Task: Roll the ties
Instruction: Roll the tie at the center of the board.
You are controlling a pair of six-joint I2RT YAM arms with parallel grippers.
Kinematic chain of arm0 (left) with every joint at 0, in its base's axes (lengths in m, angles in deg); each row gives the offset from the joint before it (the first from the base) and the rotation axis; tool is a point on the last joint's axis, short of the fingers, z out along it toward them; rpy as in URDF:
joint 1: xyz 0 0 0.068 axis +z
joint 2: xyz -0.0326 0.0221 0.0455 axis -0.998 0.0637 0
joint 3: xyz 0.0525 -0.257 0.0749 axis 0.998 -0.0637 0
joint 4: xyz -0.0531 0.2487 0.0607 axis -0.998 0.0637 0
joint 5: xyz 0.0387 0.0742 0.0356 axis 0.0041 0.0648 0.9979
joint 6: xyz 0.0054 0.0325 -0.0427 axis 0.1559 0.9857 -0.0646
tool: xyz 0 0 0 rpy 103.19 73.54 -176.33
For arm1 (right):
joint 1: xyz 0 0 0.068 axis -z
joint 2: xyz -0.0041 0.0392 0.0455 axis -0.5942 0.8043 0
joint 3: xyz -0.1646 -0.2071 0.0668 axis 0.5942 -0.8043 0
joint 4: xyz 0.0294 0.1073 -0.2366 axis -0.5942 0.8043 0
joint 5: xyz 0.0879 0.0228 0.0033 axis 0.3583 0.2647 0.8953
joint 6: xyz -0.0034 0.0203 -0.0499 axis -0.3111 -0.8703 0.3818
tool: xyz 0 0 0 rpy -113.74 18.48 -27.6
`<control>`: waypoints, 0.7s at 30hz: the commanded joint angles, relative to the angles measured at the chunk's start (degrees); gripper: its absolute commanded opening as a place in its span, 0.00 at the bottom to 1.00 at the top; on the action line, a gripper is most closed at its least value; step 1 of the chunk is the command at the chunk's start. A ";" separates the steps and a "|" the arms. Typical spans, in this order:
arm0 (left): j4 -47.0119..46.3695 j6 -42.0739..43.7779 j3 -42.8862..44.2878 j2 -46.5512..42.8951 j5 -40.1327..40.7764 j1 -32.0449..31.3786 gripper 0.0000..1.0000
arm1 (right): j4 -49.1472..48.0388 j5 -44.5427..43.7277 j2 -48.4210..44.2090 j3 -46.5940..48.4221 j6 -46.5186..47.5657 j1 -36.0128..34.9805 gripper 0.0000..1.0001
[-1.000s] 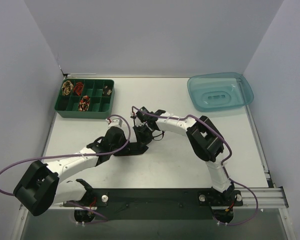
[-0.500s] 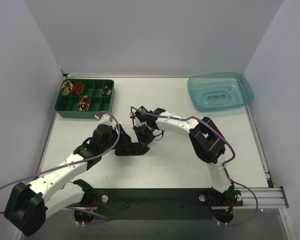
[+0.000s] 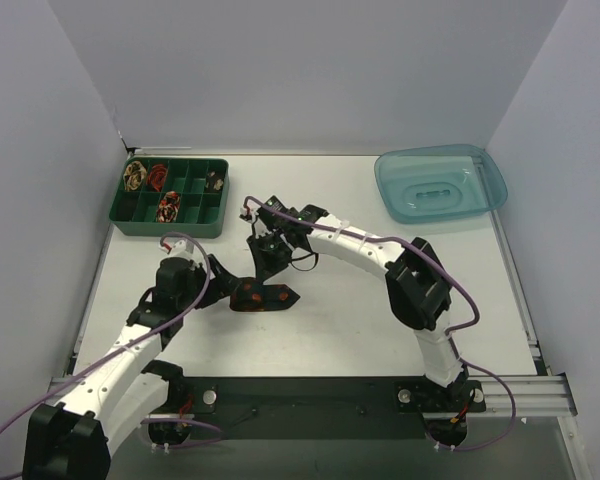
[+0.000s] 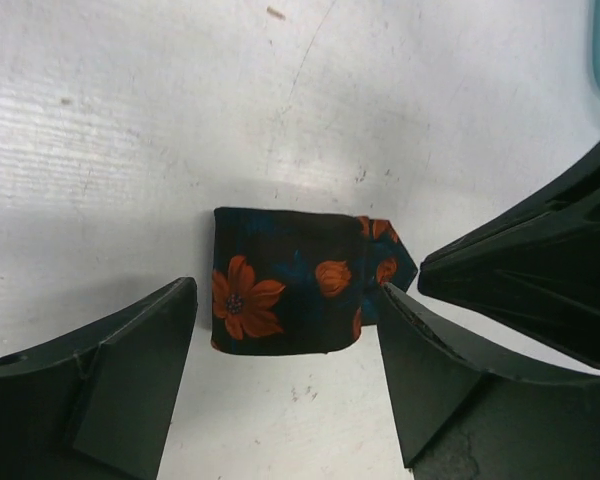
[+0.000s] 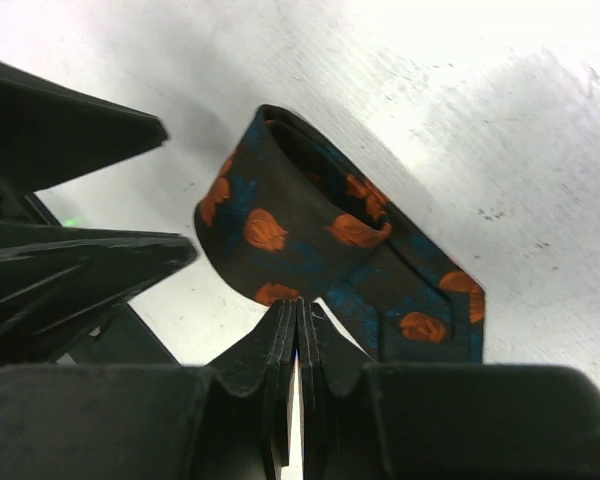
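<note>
A dark navy tie (image 4: 285,285) with orange flowers lies on the white table as a short loose roll, its pointed end (image 5: 430,305) trailing flat beside it. In the top view the tie (image 3: 263,296) sits between both arms. My left gripper (image 4: 285,300) is open, one finger on each side of the roll's near edge and not touching it. My right gripper (image 5: 298,303) is shut, its tips held above the tie, clear of the roll. From above, the left gripper (image 3: 226,290) is left of the tie and the right gripper (image 3: 266,266) just behind it.
A green compartment tray (image 3: 172,226) stands at the back left with small coiled ties (image 3: 167,207) in several cells. A clear blue tub (image 3: 440,185) sits at the back right. Purple cables loop along both arms. Side walls close in the table.
My left gripper has opened and pulled back to the left off the tie, leaving the roll on the table. The right gripper has shifted slightly back and left, still shut.
</note>
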 commanded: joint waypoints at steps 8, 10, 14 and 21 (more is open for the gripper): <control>-11.64 -2.93 -7.84 2.61 -15.52 8.95 0.86 | -1.06 2.89 3.07 1.69 -0.74 -1.81 0.06; -13.48 -2.50 -9.51 3.05 -16.84 10.36 0.86 | -1.85 2.80 4.12 0.90 -1.01 -1.90 0.06; -18.23 -3.20 -12.76 3.75 -19.30 11.76 0.86 | -3.44 2.80 5.53 -0.16 -1.62 -1.90 0.05; -27.54 -4.60 -16.46 5.69 -22.38 12.73 0.87 | -3.62 1.66 6.24 -2.09 -1.45 -1.90 0.05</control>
